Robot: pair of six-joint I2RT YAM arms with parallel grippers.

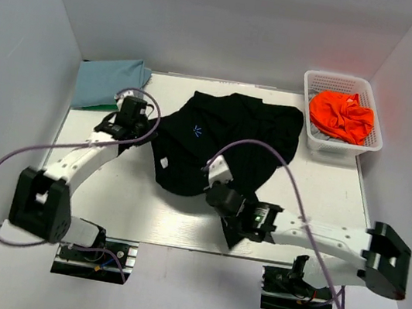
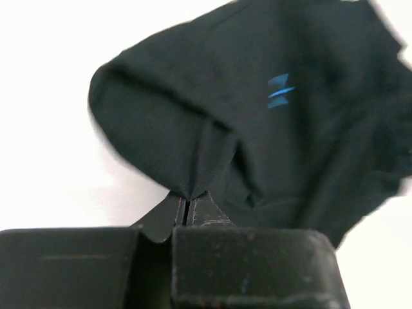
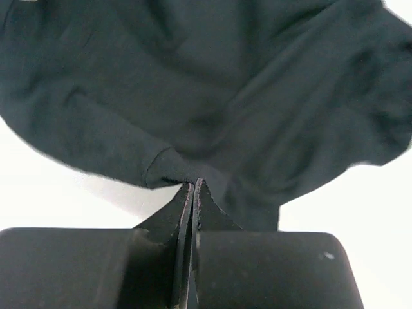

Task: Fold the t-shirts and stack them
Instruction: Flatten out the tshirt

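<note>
The large soft black t-shirt (image 1: 224, 138) lies crumpled in the middle of the white surface (image 1: 164, 222), the left jaws pinching its 9 o'clock edge and the right jaws its 6 o'clock fold, so both should probably lift together and draw apart evenly to spread it flat.

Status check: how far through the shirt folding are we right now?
Partway. The light blue t-shirt lies flat at the far left, possibly already folded. In hand: the left gripper and right gripper are both shut on edges of the crumpled black t-shirt mid-table. Remaining: folding it, plus the orange t-shirt bunched in the basket; a stack is already begun, light blue on green.
</note>
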